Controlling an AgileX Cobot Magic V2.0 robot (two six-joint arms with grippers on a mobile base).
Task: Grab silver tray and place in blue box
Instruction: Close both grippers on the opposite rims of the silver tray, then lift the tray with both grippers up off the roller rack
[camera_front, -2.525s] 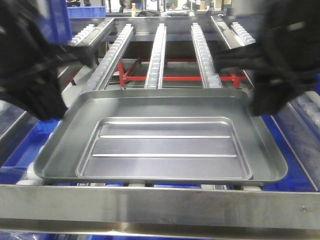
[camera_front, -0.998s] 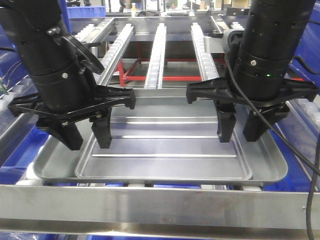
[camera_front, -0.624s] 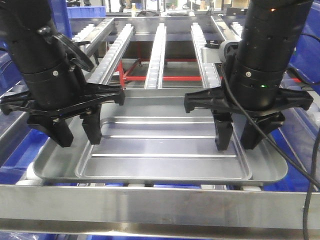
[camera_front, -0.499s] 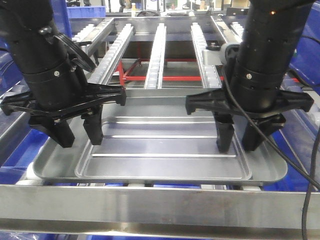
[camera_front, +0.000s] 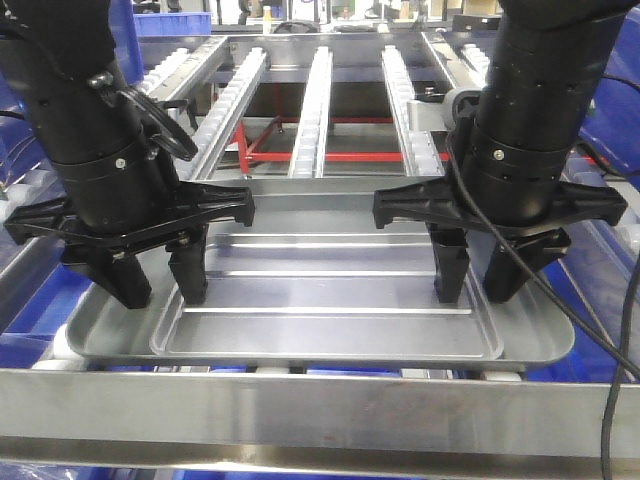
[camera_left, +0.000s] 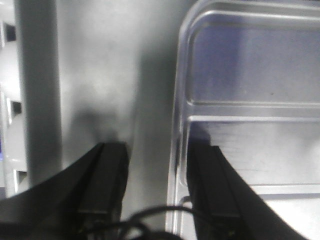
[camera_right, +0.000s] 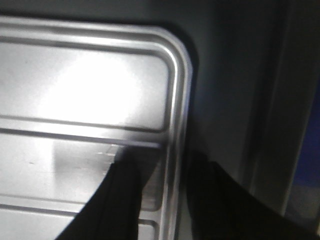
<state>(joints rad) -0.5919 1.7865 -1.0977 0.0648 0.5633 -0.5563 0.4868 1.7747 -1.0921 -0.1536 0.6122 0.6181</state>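
Note:
The silver tray (camera_front: 330, 290) lies flat on the roller rails, near the front bar. My left gripper (camera_front: 158, 287) is open and points down over the tray's left side. In the left wrist view (camera_left: 157, 185) one finger is over the sloped side and the other inside the recessed panel, with the panel's edge (camera_left: 177, 125) between them. My right gripper (camera_front: 480, 280) is open over the tray's right side and straddles the panel's right edge (camera_right: 175, 120) the same way. The blue box (camera_front: 30, 310) shows only in part, below the rails at the left.
A steel front bar (camera_front: 320, 405) crosses just before the tray. Three roller rails (camera_front: 312, 110) run away behind it over a red frame (camera_front: 340, 156). Another blue crate (camera_front: 165, 22) stands at the far left. A black cable (camera_front: 600, 330) hangs from the right arm.
Both arms swung in from the sides and came down over the tray. In the last half second the left gripper sank a little lower. The tray has not moved.

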